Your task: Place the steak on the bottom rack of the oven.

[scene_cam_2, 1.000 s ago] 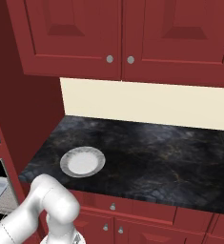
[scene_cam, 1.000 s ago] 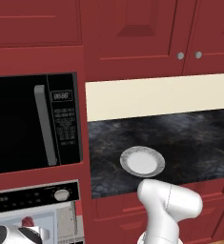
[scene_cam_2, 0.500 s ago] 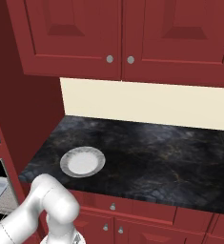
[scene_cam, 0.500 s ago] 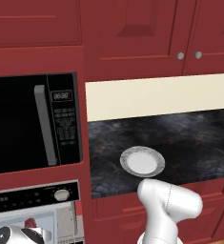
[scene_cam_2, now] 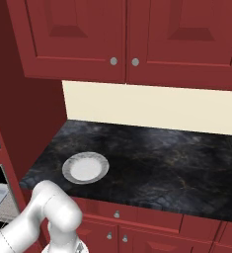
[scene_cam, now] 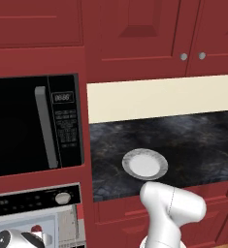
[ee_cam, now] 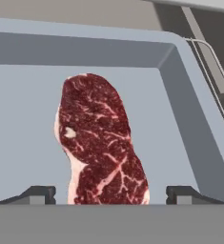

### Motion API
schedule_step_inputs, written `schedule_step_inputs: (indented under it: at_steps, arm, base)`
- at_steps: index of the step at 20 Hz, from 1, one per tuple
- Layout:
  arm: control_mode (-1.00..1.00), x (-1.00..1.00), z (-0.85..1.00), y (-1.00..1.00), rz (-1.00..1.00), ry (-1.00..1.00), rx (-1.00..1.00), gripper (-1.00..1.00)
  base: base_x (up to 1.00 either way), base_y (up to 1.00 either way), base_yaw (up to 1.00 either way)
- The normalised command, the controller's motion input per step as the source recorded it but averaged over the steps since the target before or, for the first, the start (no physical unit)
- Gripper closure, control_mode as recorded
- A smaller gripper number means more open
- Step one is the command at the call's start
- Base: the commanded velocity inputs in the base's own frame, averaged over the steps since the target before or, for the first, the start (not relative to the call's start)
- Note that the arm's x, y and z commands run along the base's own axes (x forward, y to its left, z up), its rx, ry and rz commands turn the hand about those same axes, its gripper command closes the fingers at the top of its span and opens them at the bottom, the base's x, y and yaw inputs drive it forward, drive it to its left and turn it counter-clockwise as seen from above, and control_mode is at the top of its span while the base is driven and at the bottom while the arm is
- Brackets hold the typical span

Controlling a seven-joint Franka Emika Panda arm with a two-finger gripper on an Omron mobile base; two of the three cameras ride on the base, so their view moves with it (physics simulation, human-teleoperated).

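Both base views look forward and down from behind the arm (sharing the plate [scene_cam: 145,164]).

Steak [ee_cam: 99,138] dark red — marbled whitish; tray [ee_cam: 23,95] grey-blue.

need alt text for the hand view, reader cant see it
A slab of raw red meat with white marbling lies in a shallow pale blue-grey rectangular tray. At the bottom, the two dark fingertips of the open gripper stand wide apart, one at either side of the meat. Thin wire rails run past the tray's upper right corner.
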Motion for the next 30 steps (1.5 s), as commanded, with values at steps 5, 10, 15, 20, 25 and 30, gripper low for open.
schedule_step_inputs:
  at_steps: [5, 10, 15, 20, 25, 30]
  arm:
    - [-1.0, -0.11, 0.16, 0.2, 0.0, 0.0, -0.09, -1.0]
    - [-1.0, -0.53, 0.56, 0.23, 0.0, 0.0, -0.07, -1.0]
    - [-1.0, -0.8, 0.49, 0.08, 0.0, 0.0, 0.0, -1.0]
    - [-1.0, -1.0, 0.24, -0.77, -0.04, -0.01, 0.22, -1.0]
    - [-1.0, -0.87, 0.85, -0.86, 0.0, -0.03, 0.29, -1.0]
    - [-1.0, -0.56, 0.97, -0.59, 0.0, -0.07, 0.35, -1.0]
  base:
    - [0.0, 0.0, 0.0]
    - [0.0, 0.0, 0.0]
    - [0.0, 0.0, 0.0]
    - [0.0, 0.0, 0.0]
    - [0.0, 0.0, 0.0]
    - [0.0, 0.0, 0.0]
